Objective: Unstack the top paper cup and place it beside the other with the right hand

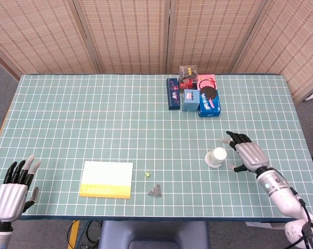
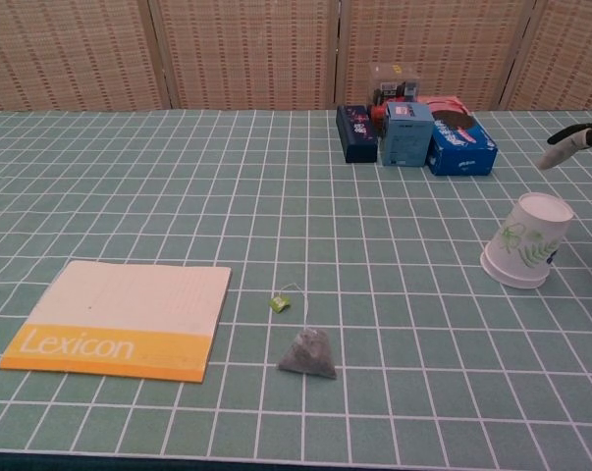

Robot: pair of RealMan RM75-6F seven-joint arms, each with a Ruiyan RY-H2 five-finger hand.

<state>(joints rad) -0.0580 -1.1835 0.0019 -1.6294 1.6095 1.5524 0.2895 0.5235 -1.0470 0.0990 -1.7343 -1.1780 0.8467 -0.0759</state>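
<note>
One stack only: close right hand (image 1: 248, 154), now spread wide and empty beside paper cups (image 1: 216, 157), around upper cup alone, avoiding any tipping.

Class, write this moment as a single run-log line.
right hand: open, beside cups, not touching | cups: stacked, upside down | left hand: idle, open

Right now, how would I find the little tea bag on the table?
Start at the yellow-and-white Lexicon booklet near the table's front edge. Just to its right lies the tea bag, a small grey pouch with a thin string to a green tag. Nothing else nearby is that tiny.
</note>
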